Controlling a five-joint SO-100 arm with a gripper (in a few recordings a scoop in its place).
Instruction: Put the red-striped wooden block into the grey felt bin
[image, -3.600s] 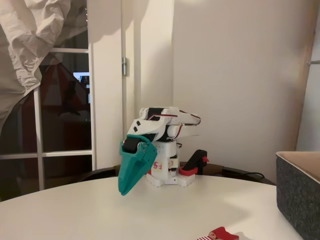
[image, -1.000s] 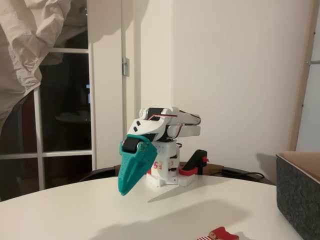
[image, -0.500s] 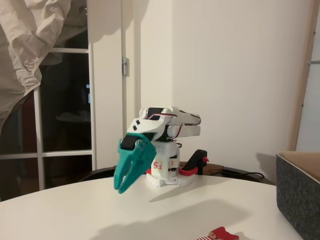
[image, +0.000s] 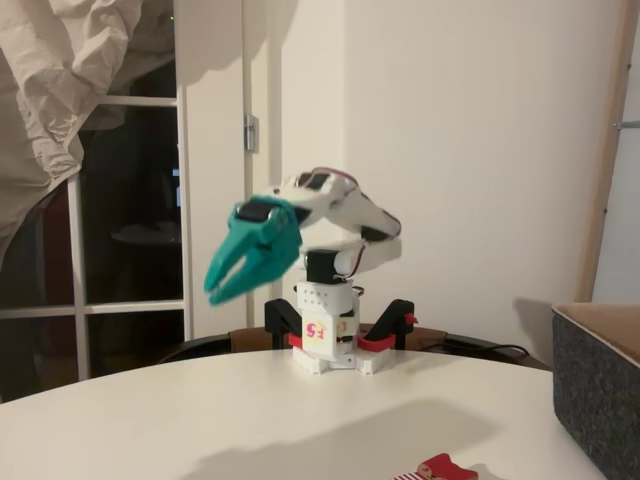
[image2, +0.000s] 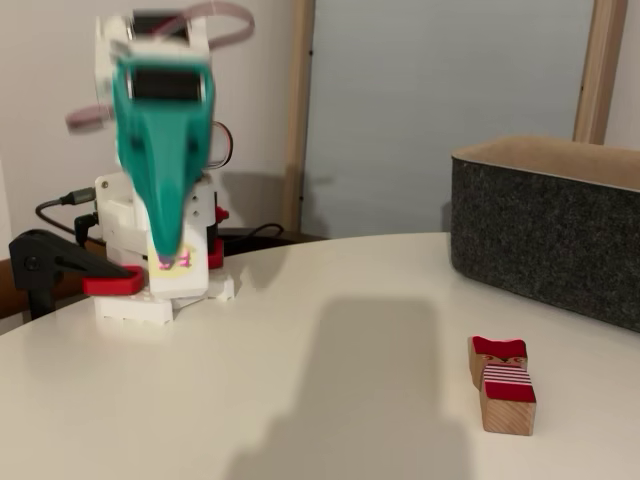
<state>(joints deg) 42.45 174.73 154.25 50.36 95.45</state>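
Note:
The red-striped wooden block (image2: 503, 384) lies flat on the white table at the lower right, its red end toward the bin; in a fixed view only its red tip (image: 437, 468) shows at the bottom edge. The grey felt bin (image2: 550, 220) stands behind it at the right, and its corner (image: 598, 385) shows at the right edge. My teal gripper (image: 222, 290) is raised well above the table, far from the block, pointing down-left with its fingers apart and nothing between them. From the other side the gripper (image2: 168, 262) points straight down, blurred.
The arm's white base (image: 327, 345) is held to the table's far edge by red-and-black clamps (image2: 60, 270). A window and crumpled sheet (image: 60, 90) are behind at the left. The white table (image2: 330, 340) spreads bare between the base and the block.
The gripper was open and low near the table one second ago. It has stayed open and the arm has lifted it up and to the left. Block and bin have not moved.

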